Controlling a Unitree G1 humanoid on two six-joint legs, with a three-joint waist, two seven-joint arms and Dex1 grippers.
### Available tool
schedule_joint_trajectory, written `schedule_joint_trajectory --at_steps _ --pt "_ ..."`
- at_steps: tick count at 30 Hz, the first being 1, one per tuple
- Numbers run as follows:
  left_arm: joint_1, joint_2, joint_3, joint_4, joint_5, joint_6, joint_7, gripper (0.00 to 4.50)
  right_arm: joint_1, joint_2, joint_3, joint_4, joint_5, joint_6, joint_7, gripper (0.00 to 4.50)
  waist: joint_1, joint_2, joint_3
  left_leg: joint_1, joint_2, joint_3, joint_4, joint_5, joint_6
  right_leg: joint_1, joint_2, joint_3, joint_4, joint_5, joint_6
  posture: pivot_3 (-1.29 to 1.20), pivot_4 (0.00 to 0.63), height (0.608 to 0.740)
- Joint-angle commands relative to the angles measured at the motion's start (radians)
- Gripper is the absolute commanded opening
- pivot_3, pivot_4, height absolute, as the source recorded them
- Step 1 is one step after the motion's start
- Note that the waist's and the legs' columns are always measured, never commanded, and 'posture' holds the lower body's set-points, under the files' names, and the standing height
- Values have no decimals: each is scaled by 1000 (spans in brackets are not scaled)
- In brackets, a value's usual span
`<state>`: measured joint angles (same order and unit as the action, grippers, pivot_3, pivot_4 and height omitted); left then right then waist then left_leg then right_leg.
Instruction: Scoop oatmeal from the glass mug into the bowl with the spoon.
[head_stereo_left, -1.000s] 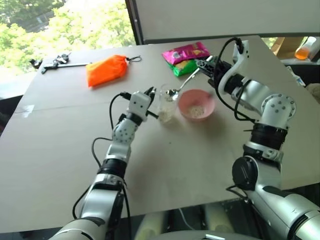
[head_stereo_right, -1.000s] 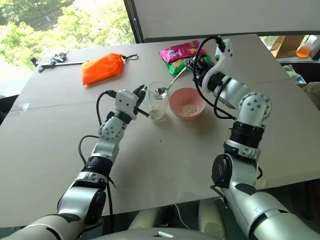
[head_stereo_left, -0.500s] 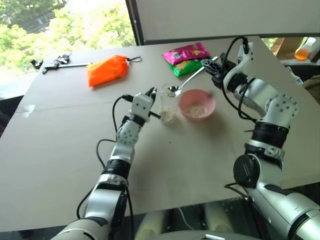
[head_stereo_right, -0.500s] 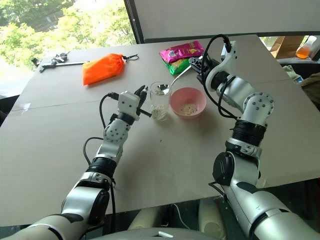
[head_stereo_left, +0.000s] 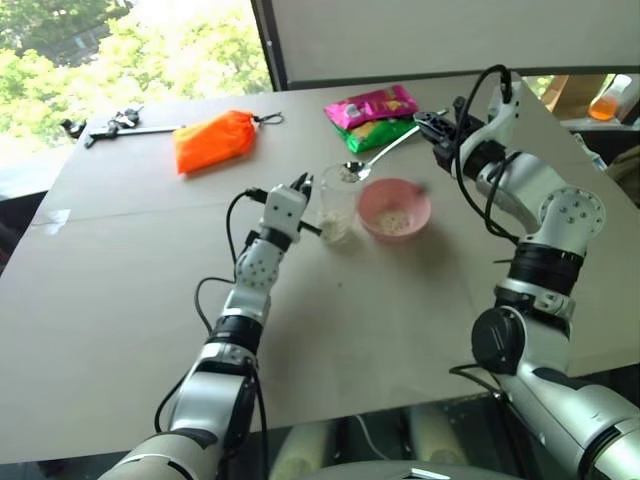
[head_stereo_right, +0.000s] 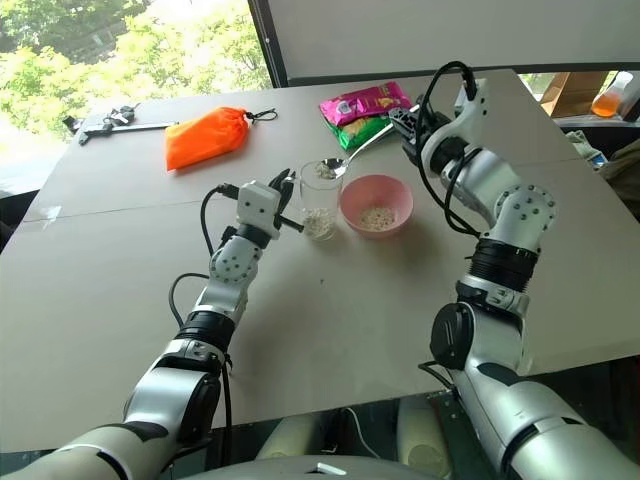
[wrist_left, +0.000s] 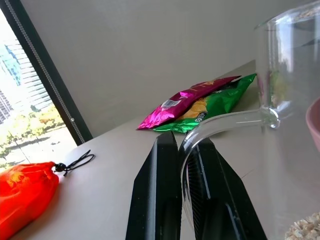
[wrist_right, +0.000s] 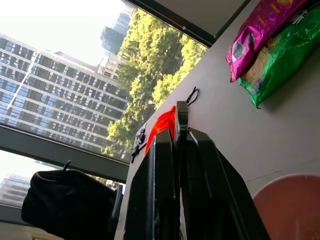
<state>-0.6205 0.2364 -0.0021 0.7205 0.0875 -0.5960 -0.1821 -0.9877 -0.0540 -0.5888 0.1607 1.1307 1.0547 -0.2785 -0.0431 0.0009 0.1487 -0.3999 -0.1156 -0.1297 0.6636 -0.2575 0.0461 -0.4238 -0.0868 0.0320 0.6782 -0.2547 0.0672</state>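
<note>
Left eye view: spoon (head_stereo_left: 385, 155) (holding oatmeal (head_stereo_left: 349, 173)) over glass mug (head_stereo_left: 337, 204).

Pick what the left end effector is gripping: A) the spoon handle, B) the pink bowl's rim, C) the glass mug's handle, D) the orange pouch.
C: the left end effector is shut on the curved handle of the glass mug, which stands beside the bowl.
</note>
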Motion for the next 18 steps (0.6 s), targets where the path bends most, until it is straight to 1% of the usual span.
schedule_joint_trajectory --at_steps 1,11,15,18 --pt "-24 3 5 0 3 -28 16 17 -38 -23 -12 -19 62 -26 -9 0 0 0 0 0 0 0 0 0 0 0 0 0 0 0 0 0 150 740" --pt "-14 20 13 7 -1 -32 20 17 -3 -109 -28 -21 132 -46 -29 0 0 0 0 0 0 0 0 0 0 0 0 1 0 0 0 0 150 740" --pt "-9 22 19 1 -1 -27 35 17 29 -134 -11 -12 112 -60 -18 0 1 0 0 -1 0 0 0 0 0 0 0 2 0 0 0 0 150 740" --pt "-2 29 27 -2 1 -22 57 17 63 -156 32 -22 57 -72 12 0 1 0 0 -1 0 1 0 0 0 0 0 4 0 0 0 0 150 740"
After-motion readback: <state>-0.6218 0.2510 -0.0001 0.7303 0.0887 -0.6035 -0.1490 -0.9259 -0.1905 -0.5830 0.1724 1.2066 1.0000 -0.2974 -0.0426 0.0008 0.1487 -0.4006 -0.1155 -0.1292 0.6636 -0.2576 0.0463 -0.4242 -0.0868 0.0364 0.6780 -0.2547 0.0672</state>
